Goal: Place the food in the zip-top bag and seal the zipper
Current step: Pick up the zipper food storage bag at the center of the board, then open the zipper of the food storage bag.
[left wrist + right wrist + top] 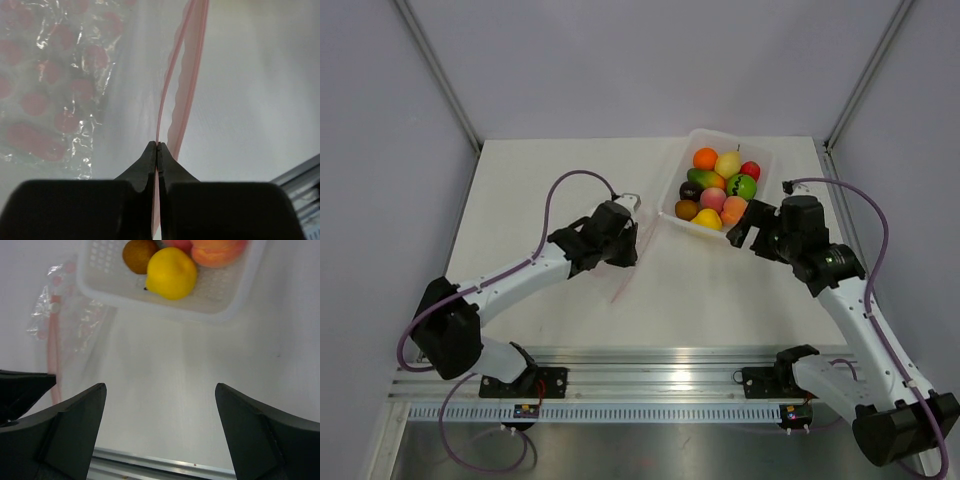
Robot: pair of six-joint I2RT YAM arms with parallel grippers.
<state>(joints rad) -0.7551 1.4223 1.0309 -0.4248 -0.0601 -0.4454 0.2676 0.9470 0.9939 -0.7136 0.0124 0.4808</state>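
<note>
Left claw (157, 145): tips pressed together on the zipper (189, 60), pinching the pink strip at the bag's mouth.
Right claw (160, 390): fingers wide apart, holding nothing, hovering just in front of the tray (102, 260).
Zip-top bag (55, 85): hanging above the worktop (720, 290) from the left claw, left of centre; nothing is visible inside it.
Food (717, 187): all piled in the tray at the back right, close beside the bag.
Risk, grip: the hold is narrow and on thin film; a quick lift likely lets the strip slide out.
Risk, mouth: only one lip seems caught; if both are pinched, the mouth stays closed and no fruit goes in.
Risk, fruit: glossy, rounded pieces probably squirt from the fingers or roll across the worktop.
Surface: plain white worktop, matt, with a metal rail (650, 365) along the near edge.
Room: pale grey walls (620, 60) and slanting metal struts (435, 70) enclose the cell.
</note>
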